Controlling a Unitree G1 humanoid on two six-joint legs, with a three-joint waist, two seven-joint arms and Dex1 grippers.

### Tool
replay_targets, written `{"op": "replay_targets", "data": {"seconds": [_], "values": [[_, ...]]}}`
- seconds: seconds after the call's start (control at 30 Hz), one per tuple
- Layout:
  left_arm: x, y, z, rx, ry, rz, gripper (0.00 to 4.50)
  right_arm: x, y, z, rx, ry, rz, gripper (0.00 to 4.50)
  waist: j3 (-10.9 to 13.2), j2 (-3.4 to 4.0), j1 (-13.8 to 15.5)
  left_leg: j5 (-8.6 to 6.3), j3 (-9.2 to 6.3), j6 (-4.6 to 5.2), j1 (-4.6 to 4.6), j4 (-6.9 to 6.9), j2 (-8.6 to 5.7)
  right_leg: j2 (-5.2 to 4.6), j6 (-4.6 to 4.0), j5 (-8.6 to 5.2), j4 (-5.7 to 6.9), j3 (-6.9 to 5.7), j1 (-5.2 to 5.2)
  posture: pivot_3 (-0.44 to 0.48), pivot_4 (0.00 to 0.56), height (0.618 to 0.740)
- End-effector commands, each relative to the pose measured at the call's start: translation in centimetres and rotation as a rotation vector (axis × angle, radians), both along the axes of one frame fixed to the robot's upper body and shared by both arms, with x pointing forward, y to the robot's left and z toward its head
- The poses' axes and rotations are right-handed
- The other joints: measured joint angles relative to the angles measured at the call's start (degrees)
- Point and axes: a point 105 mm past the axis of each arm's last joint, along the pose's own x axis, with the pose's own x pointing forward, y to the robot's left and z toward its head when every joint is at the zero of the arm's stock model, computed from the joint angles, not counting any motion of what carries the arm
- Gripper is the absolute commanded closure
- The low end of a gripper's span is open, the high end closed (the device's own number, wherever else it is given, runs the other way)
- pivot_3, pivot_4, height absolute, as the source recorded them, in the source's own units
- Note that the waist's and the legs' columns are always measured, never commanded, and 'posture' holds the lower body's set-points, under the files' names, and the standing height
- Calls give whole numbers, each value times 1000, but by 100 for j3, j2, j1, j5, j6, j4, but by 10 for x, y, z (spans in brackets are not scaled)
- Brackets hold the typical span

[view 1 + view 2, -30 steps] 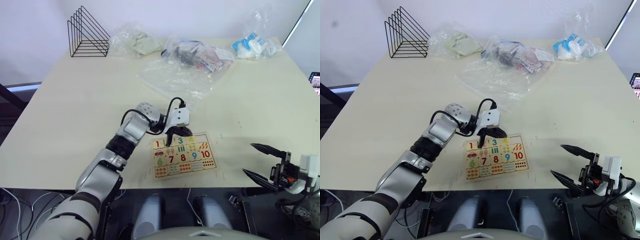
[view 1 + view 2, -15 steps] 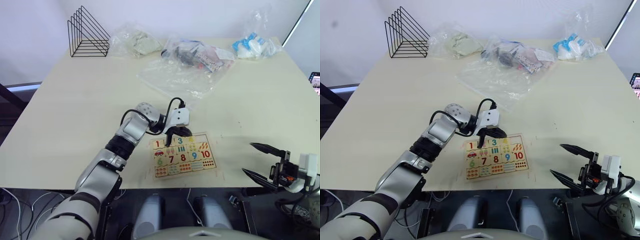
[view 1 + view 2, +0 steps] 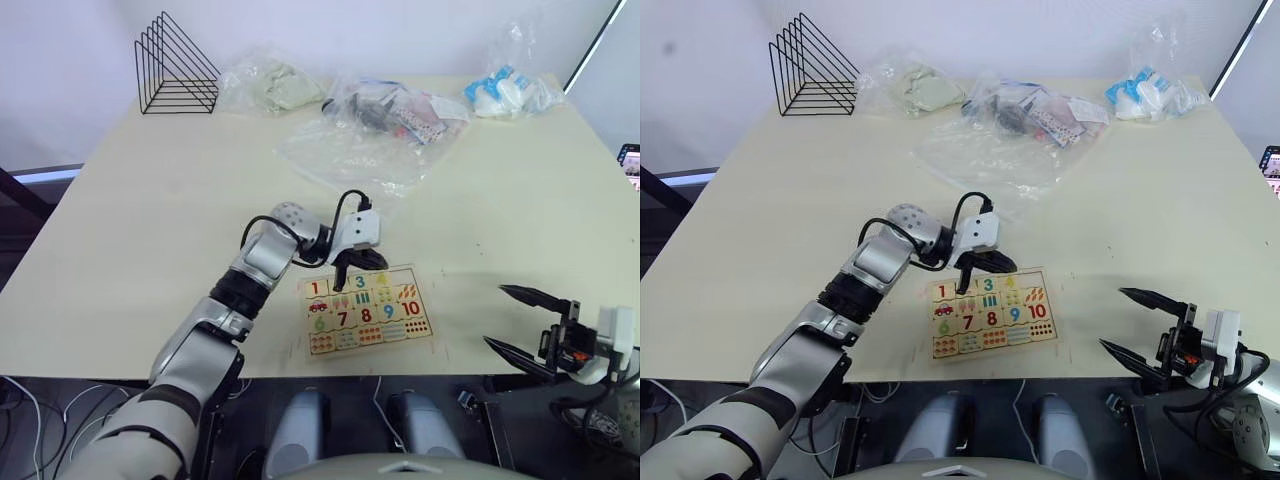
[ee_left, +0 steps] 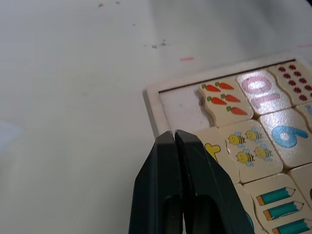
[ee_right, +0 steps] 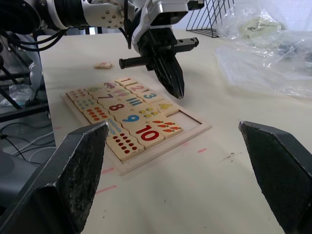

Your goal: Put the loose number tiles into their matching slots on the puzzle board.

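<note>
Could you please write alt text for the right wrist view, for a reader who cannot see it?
The left gripper, fingers shut, hangs just above the puzzle board beside an empty corner slot. One loose tile lies on the table beyond the board; the right gripper's open fingers frame the foreground.

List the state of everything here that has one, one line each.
Left gripper: shut, holding nothing, above the puzzle board.
Right gripper: open, empty, apart from the board.
Puzzle board: flat on the table, not yet full.
Corner slot: empty.
Loose tile: flat on the table, apart from the board.
</note>
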Motion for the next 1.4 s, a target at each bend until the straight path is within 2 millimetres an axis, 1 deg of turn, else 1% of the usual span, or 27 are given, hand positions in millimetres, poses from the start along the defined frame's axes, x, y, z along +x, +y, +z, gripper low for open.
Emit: {"op": "replay_targets", "data": {"seconds": [0.03,0.17,0.3,0.53,0.8,0.9,0.97,1.0,1.03,1.13,1.17,1.2,1.23,1.27,1.4], "values": [[-1,4,26,-114,-34,7,4399,2,-6,8,0,-35,-17,0,0,0,-2,0,0,0,1,0,0,0,0,0,0,0,0,0,150,740],[-1,18,30,-153,-20,49,4399,4,-7,7,2,-33,-15,0,-1,2,-3,0,1,0,2,-1,1,0,0,0,1,1,0,0,150,740],[-4,37,34,-215,-6,107,4399,7,-9,10,3,-31,-15,0,-1,2,-20,0,-1,0,2,0,2,0,0,0,2,2,0,0,150,740],[-7,75,35,-297,1,255,4399,10,-13,13,15,-25,-24,0,-1,3,-7,0,-10,0,3,-1,3,-2,-1,0,2,1,0,0,150,740],[-28,125,31,-386,29,412,4399,10,-21,10,3,1,-39,0,-1,4,-6,0,-17,0,6,-2,6,-3,-1,0,2,3,0,0,150,740],[-33,144,27,-385,24,473,4399,11,-22,9,2,4,-41,0,-1,4,-3,0,-17,0,8,-3,7,-3,-1,0,2,3,0,0,150,740],[-37,156,28,-401,1,515,3896,13,-22,9,5,4,-44,0,-1,4,0,0,-16,0,8,-3,7,-3,-2,0,2,3,0,0,150,740],[-38,162,29,-417,-5,540,3588,13,-21,9,7,3,-45,0,-1,3,2,0,-16,0,9,-3,7,-4,-1,0,2,3,0,0,150,740],[-43,170,28,-427,-16,570,3182,14,-20,10,9,2,-47,0,-1,4,0,0,-16,0,8,-3,7,-4,-1,0,1,2,0,0,150,740],[-54,183,24,-428,-29,609,1779,14,-21,12,8,3,-51,0,-1,4,-4,0,-18,0,10,-5,8,-6,-2,0,1,5,0,0,150,740],[-59,186,22,-427,-34,613,1220,14,-23,12,7,7,-57,0,-2,4,-4,0,-18,0,10,-5,9,-6,-2,0,1,6,0,0,150,740],[-67,193,19,-416,-28,629,778,14,-24,12,8,9,-66,0,-2,4,-4,0,-17,0,11,-5,9,-7,-2,0,1,6,0,0,150,740],[-73,199,16,-410,-26,642,244,15,-25,13,10,12,-74,0,-2,4,-5,0,-16,0,11,-5,9,-7,-2,0,0,7,0,0,150,740],[-78,204,14,-408,-25,659,45,15,-26,13,10,14,-81,0,-2,4,-9,-1,-17,0,11,-6,11,-7,-2,0,0,8,0,0,150,740],[-93,219,4,-416,-29,723,45,17,-30,14,8,21,-97,0,-2,4,18,-1,-15,0,13,-7,13,-10,-3,-1,0,6,0,0,150,740]]}}
